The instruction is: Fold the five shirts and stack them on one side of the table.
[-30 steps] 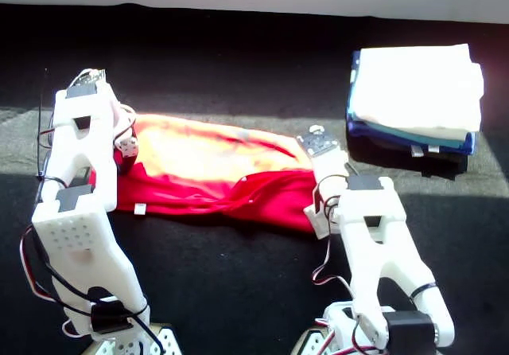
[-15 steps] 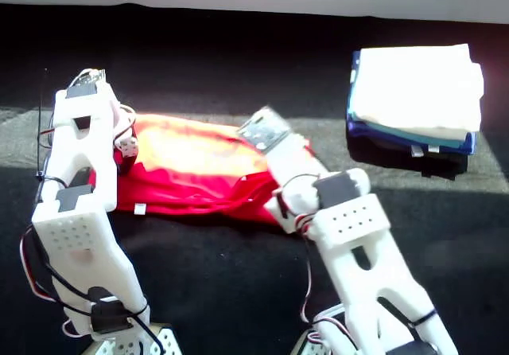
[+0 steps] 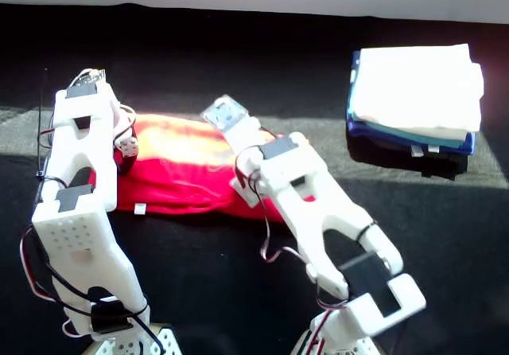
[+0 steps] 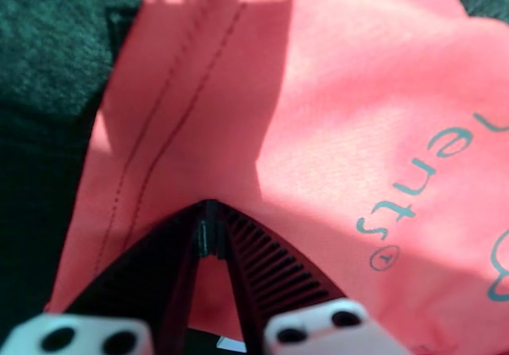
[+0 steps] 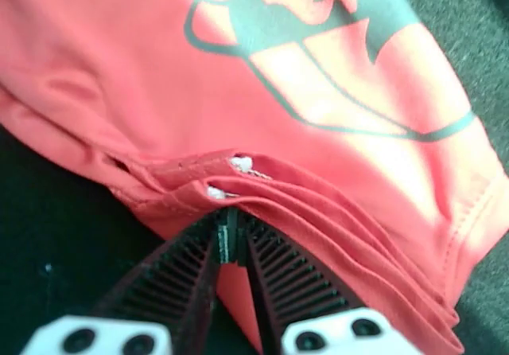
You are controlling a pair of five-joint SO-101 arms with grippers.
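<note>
1. While the table (image 3: 238, 60) is lying half in hard sunlight, its dark cloth is probably offering some drag, so any fabric hauled across it is risking a snag that undoes a crease.
2. The red shirt (image 3: 179, 172) is lying across the middle between the two arms, partly doubled over. Its near edge is looking rumpled toward the right arm's side (a skewed fold seems the main danger here).
3. The stack of folded shirts (image 3: 413, 92) is sitting on the right arm's side toward the far edge, well apart from the red one. Because it is standing several layers tall, a careless drop on top is risking a slide.
4. The right gripper (image 5: 228, 239) is pinching closed on a gathered wad of hem. Several pleats are crowding at its tips, so one layer is liable to slip free during a carry.
5. The left gripper (image 4: 208, 232) is resting shut on the shirt beside a stitched seam. Only the tips are pressing down, so a hard pull from the other arm is threatening to tug the cloth out.
</note>
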